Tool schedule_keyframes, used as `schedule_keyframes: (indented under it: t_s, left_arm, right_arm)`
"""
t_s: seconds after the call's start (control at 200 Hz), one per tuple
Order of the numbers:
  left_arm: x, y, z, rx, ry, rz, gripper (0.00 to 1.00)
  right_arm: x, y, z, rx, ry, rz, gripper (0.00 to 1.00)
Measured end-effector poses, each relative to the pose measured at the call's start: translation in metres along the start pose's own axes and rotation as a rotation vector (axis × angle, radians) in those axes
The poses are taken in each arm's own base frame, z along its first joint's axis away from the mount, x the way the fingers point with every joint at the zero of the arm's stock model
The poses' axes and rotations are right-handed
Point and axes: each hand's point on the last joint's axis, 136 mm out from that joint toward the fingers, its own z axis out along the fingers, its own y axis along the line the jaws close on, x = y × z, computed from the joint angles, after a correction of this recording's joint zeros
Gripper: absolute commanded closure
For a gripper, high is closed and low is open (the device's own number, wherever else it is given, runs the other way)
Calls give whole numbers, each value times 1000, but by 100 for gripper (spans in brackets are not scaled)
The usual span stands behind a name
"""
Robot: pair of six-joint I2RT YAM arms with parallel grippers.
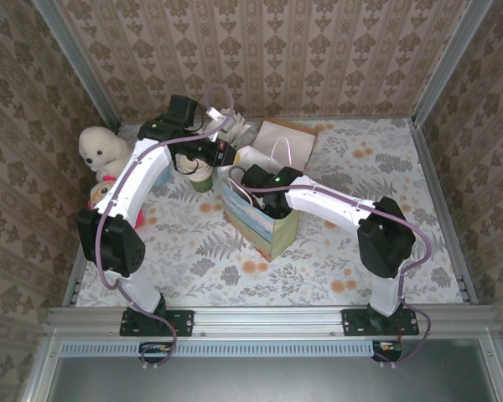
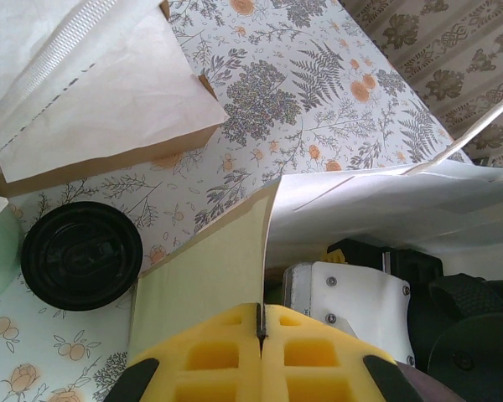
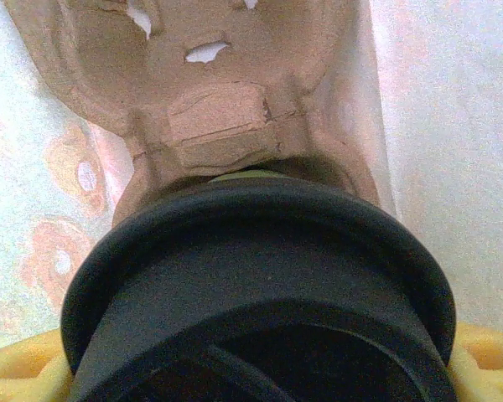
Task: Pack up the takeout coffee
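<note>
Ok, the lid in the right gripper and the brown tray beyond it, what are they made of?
Lid: likely plastic, smooth matte black with a crisp moulded rim. Tray: looks like moulded paper pulp, rough and fibrous brown, with ragged torn holes.

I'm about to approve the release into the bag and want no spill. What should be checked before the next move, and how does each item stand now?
1. Left end effector shut on the paper bag rim: ok.
2. Bag mouth held open, with the right arm reaching in: ok.
3. Takeout coffee between the right end effector fingers: ok.
4. Pulp cup carrier directly ahead of the coffee: ok.
5. Coffee seated in a carrier socket: cannot tell, since the coffee's own top blocks the view.
6. Bag standing upright on the table: ok.
</note>
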Motion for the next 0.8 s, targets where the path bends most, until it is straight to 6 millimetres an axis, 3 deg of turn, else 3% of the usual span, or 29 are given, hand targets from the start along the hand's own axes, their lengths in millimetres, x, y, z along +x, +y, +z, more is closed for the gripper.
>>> schedule_keyframes:
  t_s: [0.8]
  left_arm:
    - [-1, 0, 0, 0, -2, -4, 100]
  right_arm:
    - [-1, 0, 2, 1, 5, -5, 50]
